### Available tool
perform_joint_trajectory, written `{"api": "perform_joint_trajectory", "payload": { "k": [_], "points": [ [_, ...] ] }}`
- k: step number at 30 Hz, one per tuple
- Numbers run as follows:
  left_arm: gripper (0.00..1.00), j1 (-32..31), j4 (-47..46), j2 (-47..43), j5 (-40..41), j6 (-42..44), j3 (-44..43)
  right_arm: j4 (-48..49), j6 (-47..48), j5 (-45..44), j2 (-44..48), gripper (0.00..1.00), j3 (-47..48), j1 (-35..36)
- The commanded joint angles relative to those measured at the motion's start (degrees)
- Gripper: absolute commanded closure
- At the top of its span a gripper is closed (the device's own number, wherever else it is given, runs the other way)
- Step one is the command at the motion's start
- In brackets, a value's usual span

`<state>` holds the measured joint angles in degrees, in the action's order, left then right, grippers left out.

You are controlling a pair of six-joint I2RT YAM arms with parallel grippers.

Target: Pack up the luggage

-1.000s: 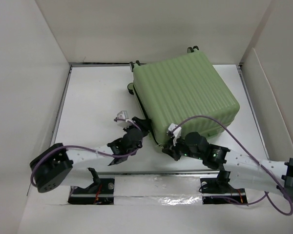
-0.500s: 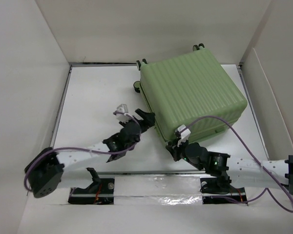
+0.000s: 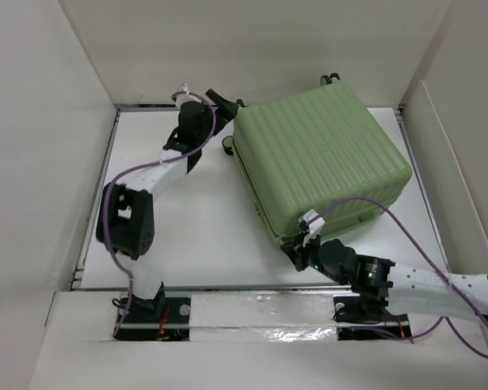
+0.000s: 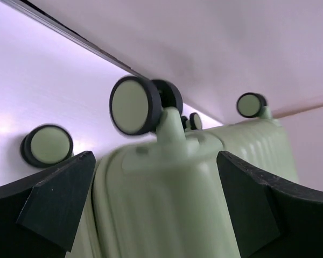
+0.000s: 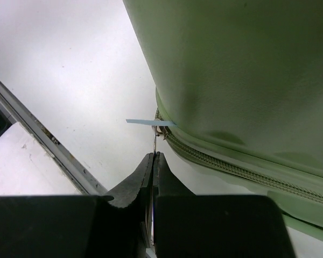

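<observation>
The luggage (image 3: pixel 321 158) lies shut on the white table, ribbed pale green shell up, black wheels (image 3: pixel 228 145) at its far side. My left gripper (image 3: pixel 225 101) is open at the far left corner. In the left wrist view its fingers (image 4: pixel 59 199) stand either side of that corner of the luggage (image 4: pixel 167 204), below a wheel (image 4: pixel 134 105), without touching it. My right gripper (image 3: pixel 297 248) is at the near corner. It is shut (image 5: pixel 153 156) on the thin metal zipper pull (image 5: pixel 154 140), beside a pale blue tab (image 5: pixel 145 122) on the zipper seam.
White walls box in the table on the left, back and right; the back wall (image 3: pixel 252 49) is just behind the left gripper. A metal rail (image 5: pixel 43 134) runs along the near edge by the right gripper. Purple cables (image 3: pixel 407 236) loop over the arms.
The left arm swung from the luggage's near left side to its far left corner, and its jaws opened wide. The luggage shifted slightly away and to the right. The right gripper stayed shut.
</observation>
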<state>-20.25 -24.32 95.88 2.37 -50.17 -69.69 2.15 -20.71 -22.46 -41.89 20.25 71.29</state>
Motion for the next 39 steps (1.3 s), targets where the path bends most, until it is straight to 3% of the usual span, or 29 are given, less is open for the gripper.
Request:
{"api": "perform_joint_trajectory", "payload": {
  "k": [1,6,12,18,22,26,27,30,31,33,35,39],
  "points": [
    [0.02,0.7,9.3,7.1,-10.7,4.8,-14.9,8.6,0.5,4.8,0.3,1.0,3.0,0.6],
    [0.02,2.5,19.3,20.5,-11.3,6.8,-30.8,9.4,0.6,6.0,-1.6,1.0,3.8,0.6],
    [0.02,3.6,18.4,28.6,-15.9,3.9,-40.1,10.4,0.4,6.9,-2.8,1.0,3.7,0.6],
    [0.05,3.6,6.4,31.0,-17.1,-4.3,-37.0,10.9,-0.1,6.7,-2.4,1.0,3.0,0.6],
    [0.14,2.3,-12.0,30.9,-17.9,-13.8,-28.9,10.9,-0.5,6.2,-1.5,1.0,2.6,0.6],
    [0.16,1.3,-17.4,31.7,-17.3,-18.1,-29.0,10.4,-0.5,5.3,-1.7,1.0,2.8,0.0],
    [0.19,1.3,-18.7,31.5,-17.3,-18.7,-28.7,10.4,-0.6,5.1,-2.0,1.0,2.8,-0.5],
    [0.47,1.3,-28.2,29.8,-17.1,-22.2,-23.6,9.2,-0.6,5.4,-1.5,1.0,2.9,-3.4],
    [0.79,1.3,-34.8,29.5,-17.2,-23.3,-20.3,9.9,-0.4,5.8,-1.0,1.0,2.1,-4.4],
    [0.98,3.2,-40.6,29.4,-17.0,-27.8,-17.6,10.4,0.6,9.0,0.7,1.0,1.4,-7.9],
    [1.0,4.2,-46.6,29.5,-17.4,-29.7,-15.2,9.5,0.9,11.8,1.8,1.0,0.9,-9.8],
    [1.0,6.1,-48.1,25.2,-16.6,-27.5,-9.7,7.8,2.2,14.4,3.7,1.0,0.7,-13.5]
  ]
}}
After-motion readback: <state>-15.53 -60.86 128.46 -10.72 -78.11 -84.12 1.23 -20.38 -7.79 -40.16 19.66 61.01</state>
